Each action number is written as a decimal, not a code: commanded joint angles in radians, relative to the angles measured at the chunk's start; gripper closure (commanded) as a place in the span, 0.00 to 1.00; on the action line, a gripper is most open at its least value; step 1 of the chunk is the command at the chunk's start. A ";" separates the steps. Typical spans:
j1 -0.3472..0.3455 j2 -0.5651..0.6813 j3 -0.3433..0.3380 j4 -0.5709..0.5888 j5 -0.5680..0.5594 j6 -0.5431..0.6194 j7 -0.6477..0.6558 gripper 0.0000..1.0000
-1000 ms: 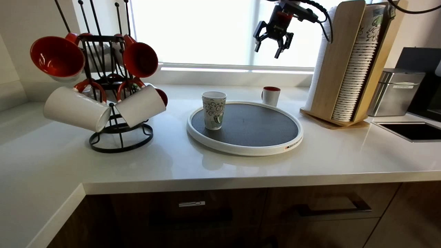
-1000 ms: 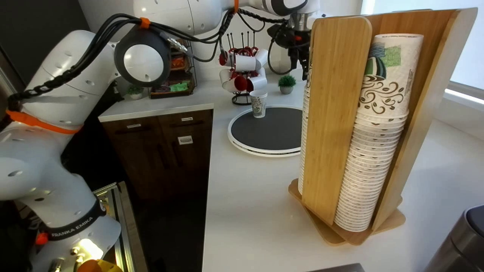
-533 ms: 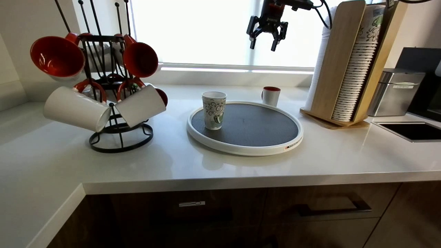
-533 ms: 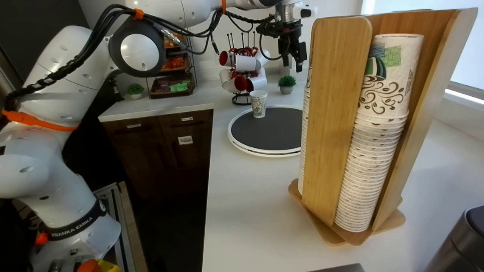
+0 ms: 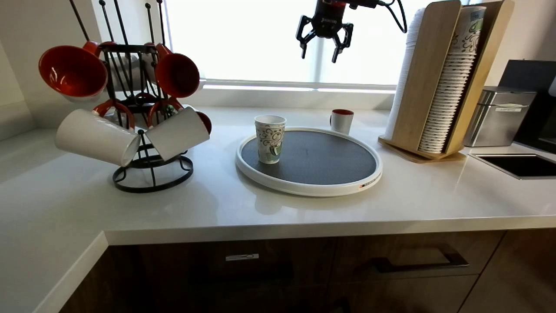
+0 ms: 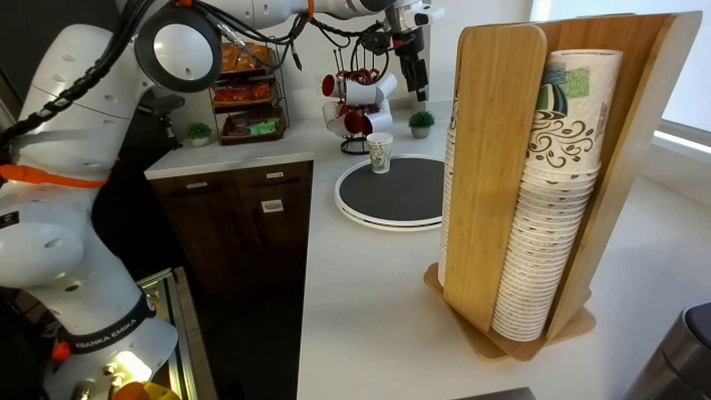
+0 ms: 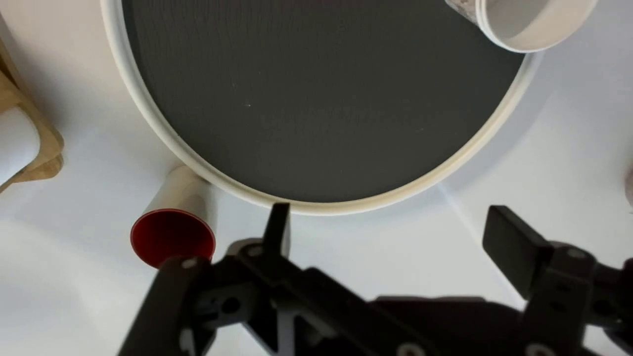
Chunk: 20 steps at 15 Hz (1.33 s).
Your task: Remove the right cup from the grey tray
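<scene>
A white paper cup (image 5: 269,140) with a brown leaf print stands upright on the round grey tray (image 5: 325,161) with a white rim. Both also show in an exterior view, the cup (image 6: 380,153) near the tray's (image 6: 389,197) far edge. In the wrist view the cup (image 7: 536,22) is at the top right, partly cut off, on the tray (image 7: 316,123). A white mug with red inside (image 5: 342,122) stands on the counter behind the tray; it shows in the wrist view (image 7: 173,237) just outside the rim. My gripper (image 5: 319,58) is open and empty, high above the counter, its fingers (image 7: 390,212) wide apart.
A black rack (image 5: 152,163) holds several red-and-white mugs. A tall wooden holder (image 6: 494,183) with stacked paper cups stands on the counter and hides part of the tray in an exterior view. A small plant (image 6: 421,123) and a steel box (image 5: 499,115) are on the counter.
The gripper has moved left in both exterior views, ending slightly higher, and has turned a little. It stays open. The cup, tray and mugs have not moved.
</scene>
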 commanded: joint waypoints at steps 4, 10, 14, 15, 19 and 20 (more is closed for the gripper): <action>0.064 -0.216 -0.086 -0.364 -0.122 0.170 0.164 0.00; 0.021 -0.370 -0.076 -0.629 -0.004 0.264 0.217 0.00; -0.064 -0.483 -0.014 -0.810 0.101 0.338 0.256 0.00; -0.083 -0.510 -0.009 -0.859 0.149 0.381 0.251 0.00; -0.100 -0.471 -0.002 -0.799 0.121 0.349 0.238 0.00; -0.101 -0.478 -0.001 -0.807 0.123 0.349 0.238 0.00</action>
